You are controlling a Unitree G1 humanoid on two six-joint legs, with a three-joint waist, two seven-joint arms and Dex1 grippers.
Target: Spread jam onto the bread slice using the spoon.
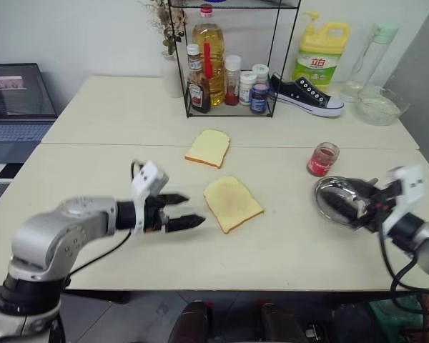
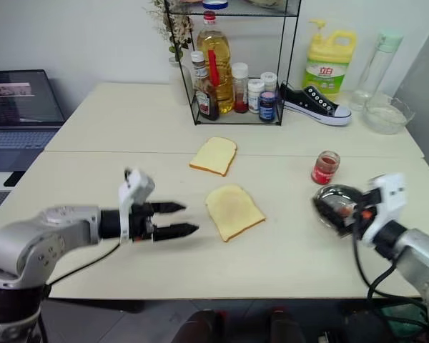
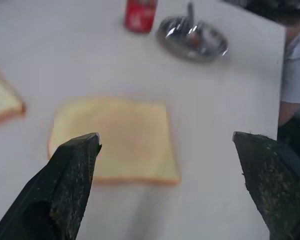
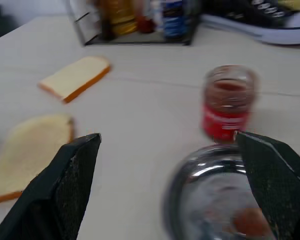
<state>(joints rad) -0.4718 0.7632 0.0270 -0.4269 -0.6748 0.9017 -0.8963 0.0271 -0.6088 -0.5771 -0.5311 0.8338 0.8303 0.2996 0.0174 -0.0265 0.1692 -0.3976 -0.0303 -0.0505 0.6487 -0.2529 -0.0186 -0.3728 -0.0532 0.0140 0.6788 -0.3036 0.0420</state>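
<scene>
Two bread slices: bread slice [image 1: 232, 203] mid-table, smaller slice [image 1: 208, 147] behind. One jam [image 1: 322, 159] jar. One plate [image 1: 337, 200]. Left gripper [image 1: 184, 211] wide, empty. Right gripper [image 4: 170, 190] wide, empty, over plate.

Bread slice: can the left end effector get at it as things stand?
Probably yes. The left end effector is open, pointing at the bread slice with only bare table between them.

From the head we look forward and down over the table [image 1: 286, 243]. Our wrist cameras look closely along their fingers; all views share the bread slice [image 1: 232, 203].
</scene>
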